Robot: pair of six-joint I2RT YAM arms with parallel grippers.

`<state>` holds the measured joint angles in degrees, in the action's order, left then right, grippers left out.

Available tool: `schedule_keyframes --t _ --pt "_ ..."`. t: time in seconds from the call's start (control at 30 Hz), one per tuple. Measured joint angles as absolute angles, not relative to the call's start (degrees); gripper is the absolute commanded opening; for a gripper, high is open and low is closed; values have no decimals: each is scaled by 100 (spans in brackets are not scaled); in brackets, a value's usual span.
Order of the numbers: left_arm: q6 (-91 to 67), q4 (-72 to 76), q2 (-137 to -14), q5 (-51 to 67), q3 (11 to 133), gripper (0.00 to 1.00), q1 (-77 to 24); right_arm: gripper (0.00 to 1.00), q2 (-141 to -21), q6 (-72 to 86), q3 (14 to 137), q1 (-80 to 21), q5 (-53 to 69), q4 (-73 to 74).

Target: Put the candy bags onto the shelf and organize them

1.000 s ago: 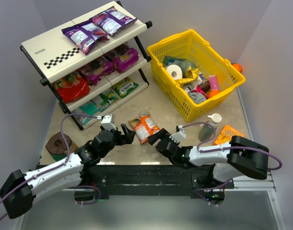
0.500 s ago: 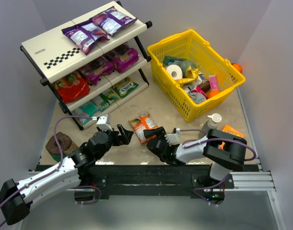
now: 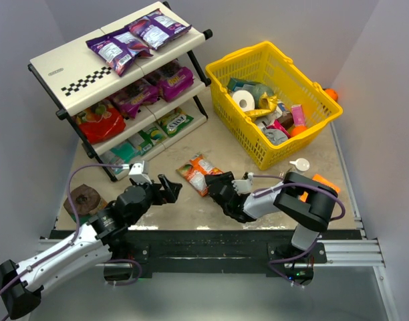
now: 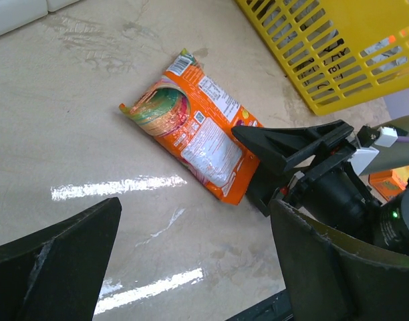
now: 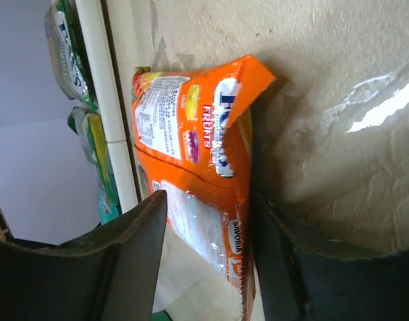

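Observation:
An orange candy bag [image 3: 200, 171] lies on the table in front of the shelf [image 3: 77, 73]. My right gripper [image 3: 219, 184] is at the bag's near right end, jaws on either side of its serrated edge. In the right wrist view the orange bag [image 5: 191, 167] stands between the fingers of the right gripper [image 5: 210, 200]: one finger touches it, the other is a little apart. The left gripper [image 3: 170, 187] hovers wide open and empty, left of the bag. Its wrist view shows the orange bag [image 4: 194, 130] beyond the left gripper [image 4: 194, 214]. Purple bags [image 3: 134, 37], magenta bags [image 3: 154, 87], a red bag [image 3: 101, 120] and a green bag [image 3: 174, 122] lie on the shelf tiers.
A yellow mesh basket [image 3: 325, 114] full of mixed items stands at the back right. Behind the right arm are a bottle's white cap [image 3: 300, 164] and an orange box [image 3: 321, 182]. A brown round object [image 3: 81, 199] lies at the near left, by the left arm.
The right gripper has slid toward the back onto the orange bag's end and its jaws have narrowed around it; the bag shifted slightly left. The left arm drew back a little, still open.

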<state>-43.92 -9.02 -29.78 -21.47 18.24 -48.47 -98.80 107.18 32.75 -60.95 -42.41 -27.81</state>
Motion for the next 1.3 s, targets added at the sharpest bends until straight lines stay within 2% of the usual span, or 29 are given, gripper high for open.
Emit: schedule_keyframes --t 0.1,0.13,0.17,0.2,0.43,0.6,0.93,1.3 --pt "-4392 -1007 -2930 -2165 1824 99 -4847 25 -10016 10628 3308 -6036 -4119 -2801" --pt "-4392 -1044 -2910 -2178 1824 99 -4847 12 -10057 10604 3312 -6031 -4084 -2792" --pt "-4392 -1070 -2897 -2189 1824 99 -4847 4 -10084 10565 3319 -6031 -4073 -2792" --pt "-4392 -1096 -2884 -2198 1824 99 -4847 0 -10097 10527 3321 -6031 -4064 -2788" --pt "-4394 -1264 -2862 -2270 1826 99 -4847 0 -9878 10106 3323 -5951 -3905 -2676" --pt "-4403 -1459 -2849 -2300 1826 99 -4847 0 -9159 9323 3612 -5918 -3870 -1914" --pt "-4466 -1802 -2703 -2429 1826 99 -4847 0 -7568 7481 5194 -5918 -4110 -913" --pt "-4497 -1857 -2705 -2434 1826 99 -4847 0 -7404 5994 7019 -5918 -3745 -1317"
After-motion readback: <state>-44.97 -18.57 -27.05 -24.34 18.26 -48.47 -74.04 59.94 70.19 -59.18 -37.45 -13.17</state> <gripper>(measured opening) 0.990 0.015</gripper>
